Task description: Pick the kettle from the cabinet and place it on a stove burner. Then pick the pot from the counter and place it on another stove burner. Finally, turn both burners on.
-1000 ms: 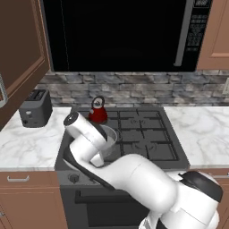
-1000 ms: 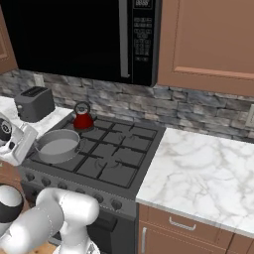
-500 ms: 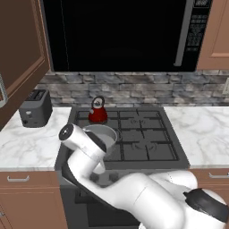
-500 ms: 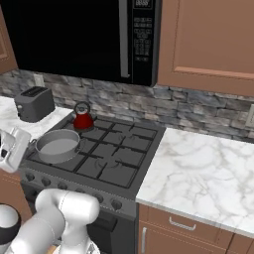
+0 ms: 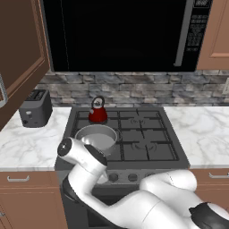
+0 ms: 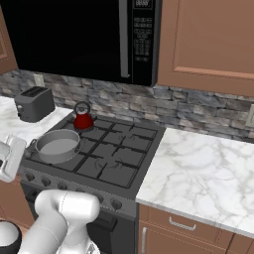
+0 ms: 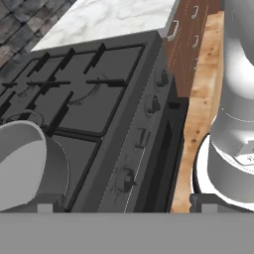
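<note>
I find the kettle (image 5: 97, 112) upright on the rear left stove burner (image 5: 93, 120), its black handle arched over the lid. The pot (image 5: 96, 137) sits on the front left burner (image 6: 55, 151) directly in front of it, near the kettle but apart from it. In the hand view my gripper (image 7: 124, 202) has its jaws spread wide and pinches nothing; the fingertips (image 7: 45, 204) flank the cooktop's front edge, above the knobs (image 7: 124, 179), with the pot's wall just to the left. The counter (image 6: 201, 171) lies right of the stove, and the toaster (image 5: 35, 108) stands on the marble at left.
</note>
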### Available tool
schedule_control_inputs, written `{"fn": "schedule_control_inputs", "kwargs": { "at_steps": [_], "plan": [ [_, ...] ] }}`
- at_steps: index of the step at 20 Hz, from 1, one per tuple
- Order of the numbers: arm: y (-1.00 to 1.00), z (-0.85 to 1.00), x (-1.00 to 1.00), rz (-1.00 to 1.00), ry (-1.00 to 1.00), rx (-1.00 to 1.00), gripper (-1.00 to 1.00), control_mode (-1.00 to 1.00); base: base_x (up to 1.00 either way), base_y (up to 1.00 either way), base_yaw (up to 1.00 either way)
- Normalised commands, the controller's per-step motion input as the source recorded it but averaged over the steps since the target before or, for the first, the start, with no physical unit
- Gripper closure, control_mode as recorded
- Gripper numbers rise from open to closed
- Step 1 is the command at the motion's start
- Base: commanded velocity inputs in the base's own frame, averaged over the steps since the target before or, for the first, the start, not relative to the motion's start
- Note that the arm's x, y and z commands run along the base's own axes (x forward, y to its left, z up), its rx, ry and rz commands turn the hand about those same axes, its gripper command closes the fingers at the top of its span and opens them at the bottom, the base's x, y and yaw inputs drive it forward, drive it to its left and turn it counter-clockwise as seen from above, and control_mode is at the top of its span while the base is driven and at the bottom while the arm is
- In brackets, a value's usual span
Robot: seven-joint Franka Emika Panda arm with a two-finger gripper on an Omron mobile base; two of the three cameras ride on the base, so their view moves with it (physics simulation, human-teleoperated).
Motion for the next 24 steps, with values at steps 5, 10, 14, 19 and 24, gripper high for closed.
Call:
{"fn": "schedule_control_inputs", "kwargs": {
  "at_steps": [5, 10, 14, 19, 24],
  "plan": [
    [0.0, -0.28, -0.01, 0.03, -0.03, -0.07, -1.0, -1.0, 0.0, 0.0, 0.0],
    [0.0, -0.32, 0.0, 0.01, -0.01, -0.1, -1.0, -1.0, 0.0, 0.0, 0.0],
    [0.0, -0.48, -0.03, 0.0, -0.01, -0.07, -1.0, -1.0, 0.0, 0.0, 0.0],
    [0.0, -0.39, 0.0, 0.0, 0.0, -0.01, -1.0, -1.0, 0.0, 0.0, 0.0],
    [0.01, -0.46, 0.0, 0.0, 0.0, -0.1, -1.0, -1.0, 0.0, 0.0, 0.0]
  ]
}}
